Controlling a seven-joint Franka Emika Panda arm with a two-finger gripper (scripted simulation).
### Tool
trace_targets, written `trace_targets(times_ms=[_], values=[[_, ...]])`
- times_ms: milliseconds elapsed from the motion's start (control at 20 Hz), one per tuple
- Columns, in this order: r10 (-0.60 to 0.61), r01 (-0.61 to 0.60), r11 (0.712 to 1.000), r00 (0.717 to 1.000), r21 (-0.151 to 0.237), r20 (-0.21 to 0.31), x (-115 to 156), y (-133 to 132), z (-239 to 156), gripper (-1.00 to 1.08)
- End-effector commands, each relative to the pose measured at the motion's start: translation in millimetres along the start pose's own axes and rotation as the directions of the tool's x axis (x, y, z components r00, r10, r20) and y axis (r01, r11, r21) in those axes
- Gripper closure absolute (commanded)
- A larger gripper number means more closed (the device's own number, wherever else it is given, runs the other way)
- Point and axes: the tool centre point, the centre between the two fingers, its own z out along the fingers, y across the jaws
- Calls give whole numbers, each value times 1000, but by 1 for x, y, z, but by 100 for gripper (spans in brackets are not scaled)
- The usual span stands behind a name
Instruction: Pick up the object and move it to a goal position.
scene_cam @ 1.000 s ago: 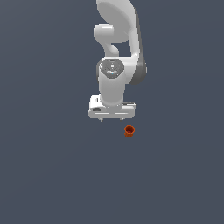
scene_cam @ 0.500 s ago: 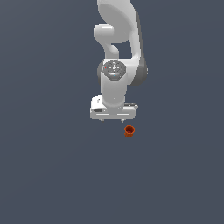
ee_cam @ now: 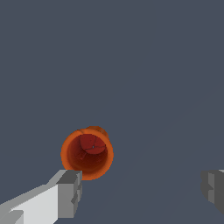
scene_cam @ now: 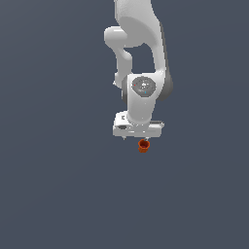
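Gray floor; wrist view shows hand (ee_cam: pixel 140 190) spread beside cup (ee_cam: pixel 87 153).

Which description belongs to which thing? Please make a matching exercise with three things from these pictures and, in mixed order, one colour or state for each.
Things:
1. cup
2. gripper
3. floor

Descriptions:
A. plain dark grey-blue
B. orange-red, hollow, opening toward the wrist camera
C. fingers spread wide apart, holding nothing

Pairs: 1-B, 2-C, 3-A
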Motion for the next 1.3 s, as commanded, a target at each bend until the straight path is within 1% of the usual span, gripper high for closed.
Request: trace_targets(times_ms=[0, 200, 450, 800, 1250], values=[[18, -18, 1000, 1000, 3, -11, 0, -16, 9, -92], [39, -39, 999, 999, 8, -24, 0, -34, 20, -92], [53, -53, 999, 998, 12, -32, 0, -46, 26, -92], [51, -50, 999, 998, 12, -31, -1, -46, 32, -92], [53, -53, 999, 998, 12, -32, 0, -47, 73, -92]])
